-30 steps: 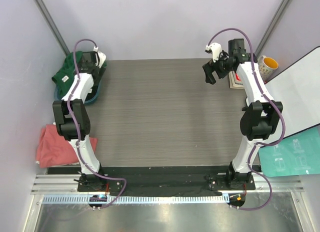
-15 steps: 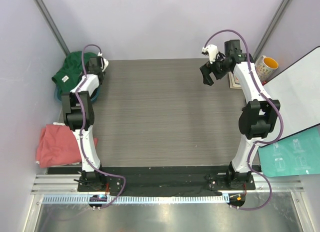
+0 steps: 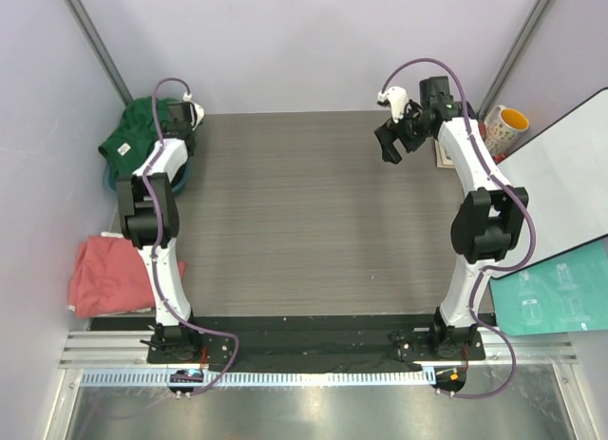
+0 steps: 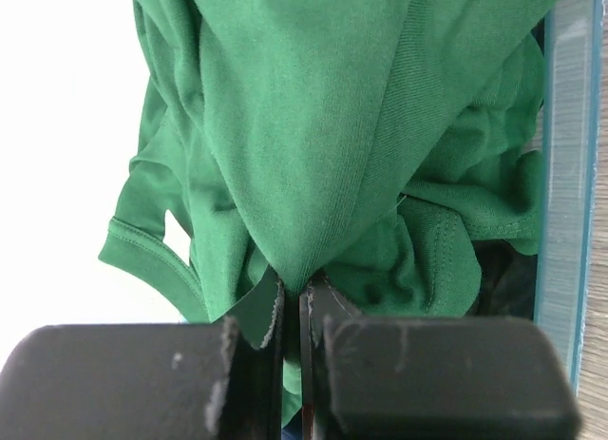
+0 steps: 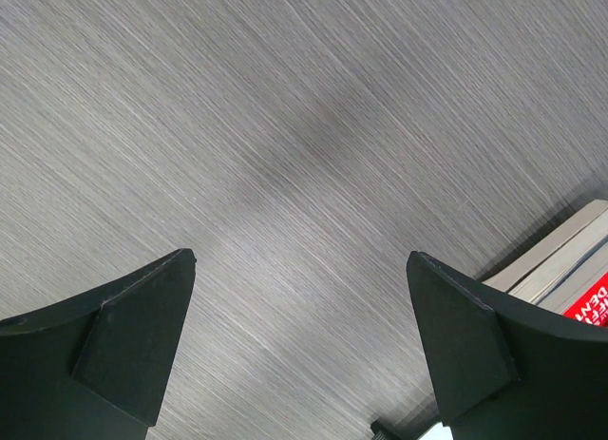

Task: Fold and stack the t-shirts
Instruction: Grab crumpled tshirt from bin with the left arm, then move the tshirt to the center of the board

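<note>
Pickup step: left gripper (image 4: 293,290) pinched shut on fold of dark green t-shirt (image 4: 313,126), bunched in teal tub (image 4: 566,174) at far-left corner of table (image 3: 304,221); right gripper (image 5: 302,269) wide, empty; next: lift clear, spread flat for folding.

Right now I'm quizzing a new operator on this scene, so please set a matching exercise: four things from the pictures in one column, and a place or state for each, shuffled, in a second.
Column one
1. dark green t-shirt
2. salmon-pink t-shirt
3. left jaws
4. right jaws

Column two
A. wide open over bare table
B. heaped in and over the teal tub, far left
C. folded in a stack at the table's near left edge
D. shut on green cloth

Pairs: 1-B, 2-C, 3-D, 4-A
</note>
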### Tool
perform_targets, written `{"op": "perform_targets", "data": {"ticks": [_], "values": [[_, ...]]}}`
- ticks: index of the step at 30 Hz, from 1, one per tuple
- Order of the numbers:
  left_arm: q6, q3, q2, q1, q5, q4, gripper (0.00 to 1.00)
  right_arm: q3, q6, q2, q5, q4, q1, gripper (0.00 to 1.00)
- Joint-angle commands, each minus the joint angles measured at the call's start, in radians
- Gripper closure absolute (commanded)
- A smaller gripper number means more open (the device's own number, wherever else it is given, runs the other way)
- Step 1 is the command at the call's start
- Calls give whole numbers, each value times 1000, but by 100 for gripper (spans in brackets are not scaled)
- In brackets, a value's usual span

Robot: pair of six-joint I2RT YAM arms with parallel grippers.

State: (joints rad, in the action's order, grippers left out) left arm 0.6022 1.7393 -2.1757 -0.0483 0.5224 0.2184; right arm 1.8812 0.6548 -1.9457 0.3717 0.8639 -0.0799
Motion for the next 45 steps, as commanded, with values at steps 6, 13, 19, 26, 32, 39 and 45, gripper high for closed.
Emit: {"op": "perform_targets", "data": {"ticks": [6, 13, 19, 26, 32, 39, 45], "values": [[-88, 8, 244, 33, -125, -57, 100, 16, 16, -6, -30, -22, -18, 0], [-199, 69, 375, 96, -389, 119, 100, 24, 6, -4, -53, -37, -32, 0], [-192, 170, 470, 172, -816, 297, 100, 25, -90, 25, -53, -114, -34, 0], [-419, 408, 418, 200, -1016, 331, 100, 91, -396, 70, 185, -252, -34, 0], [-522, 545, 300, 306, -1090, 325, 100, 277, -552, -24, 450, -253, -34, 0], [-749, 609, 143, 455, -1202, 61, 100, 221, -495, 77, 188, -362, -43, 0], [-973, 671, -25, 508, -1132, -102, 1, -78, -472, 278, 33, -592, -55, 0]]}}
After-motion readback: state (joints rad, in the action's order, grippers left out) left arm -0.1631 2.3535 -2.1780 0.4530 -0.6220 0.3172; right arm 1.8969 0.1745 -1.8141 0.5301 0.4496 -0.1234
